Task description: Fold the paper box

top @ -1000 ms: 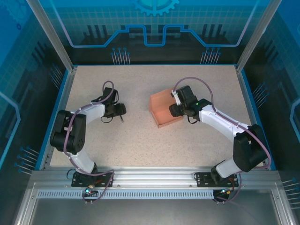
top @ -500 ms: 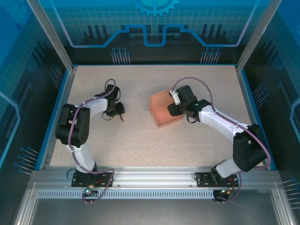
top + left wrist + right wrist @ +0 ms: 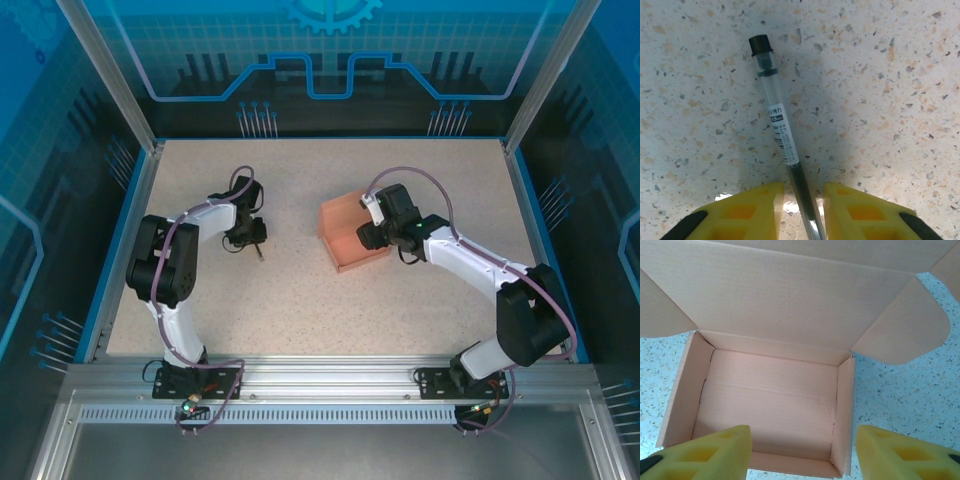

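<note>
Bench (image 3: pixel 300 300): beige speckled stone-look top, level, occupying the middle of the top frame. A thin blue rim (image 3: pixel 118 250) borders it at left, right and rear. Rear panel (image 3: pixel 400 50): translucent blue with a grid and circuit-line print, upper centre. Slanted aluminium posts (image 3: pixel 105 70) stand at upper left and upper right. A slotted aluminium rail (image 3: pixel 330 380) crosses the bottom. Side panels (image 3: pixel 40 200) are dark blue. Lighting is even and the shadows soft.

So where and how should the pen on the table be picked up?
I'd grip the pen across its clear barrel, about midway, coming straight down. It lies flat on the table, long and thin, so only its two long sides offer purchase. The left claw straddles the lower barrel, a finger on each side.
</note>
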### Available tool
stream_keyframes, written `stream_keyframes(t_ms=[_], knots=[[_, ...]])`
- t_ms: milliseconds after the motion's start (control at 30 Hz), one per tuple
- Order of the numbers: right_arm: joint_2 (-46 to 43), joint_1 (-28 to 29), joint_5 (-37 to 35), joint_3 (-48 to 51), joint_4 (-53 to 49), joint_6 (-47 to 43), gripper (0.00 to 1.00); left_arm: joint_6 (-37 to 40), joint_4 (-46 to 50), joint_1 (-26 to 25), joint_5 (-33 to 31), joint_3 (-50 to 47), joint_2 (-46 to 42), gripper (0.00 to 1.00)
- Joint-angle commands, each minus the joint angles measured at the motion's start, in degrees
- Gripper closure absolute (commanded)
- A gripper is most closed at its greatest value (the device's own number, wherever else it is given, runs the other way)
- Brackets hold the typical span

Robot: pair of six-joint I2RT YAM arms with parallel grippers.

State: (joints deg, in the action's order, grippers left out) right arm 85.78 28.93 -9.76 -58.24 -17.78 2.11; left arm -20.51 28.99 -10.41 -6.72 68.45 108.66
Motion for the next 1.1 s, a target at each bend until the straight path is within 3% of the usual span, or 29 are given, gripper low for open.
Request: stream_keyframes(t_ms=[0, 167, 433, 767, 867, 967, 1067], knots=[[-0.3, 0.0, 1.3, 0.6, 1.3, -0.7, 0.42, 1.1, 2.7, -0.6, -0.3, 1.1, 1.8, 0.74], [-1.1, 0.0, 1.5, 0.4, 0.7, -0.3, 0.42, 1.2, 2.0, -0.7, 0.0, 0.6, 1.1, 0.84], [-2.6, 0.0, 4.1, -0.6, -1.5, 0.6, 0.41, 1.8, -2.2, -0.7, -0.6, -3.2, -4.0, 0.88], [-6.2, -2.6, 37.4, -0.7, -2.6, -4.4, 0.38, 2.8, -8.0, -2.9, 0.0, -8.7, -16.5, 0.88], [-6.4, -3.2, 46.2, -1.2, -2.3, -4.4, 0.31, 3.4, -9.6, -4.1, 0.9, -9.7, -21.7, 0.88], [-6.3, -3.1, 48.0, -1.4, -1.3, -2.8, 0.23, 4.0, -10.2, -5.5, 2.2, -9.9, -26.7, 0.89], [-7.0, -3.8, 42.5, -1.8, -0.6, -0.1, 0.2, 5.2, -10.5, -7.6, 3.8, -9.7, -31.1, 0.88]])
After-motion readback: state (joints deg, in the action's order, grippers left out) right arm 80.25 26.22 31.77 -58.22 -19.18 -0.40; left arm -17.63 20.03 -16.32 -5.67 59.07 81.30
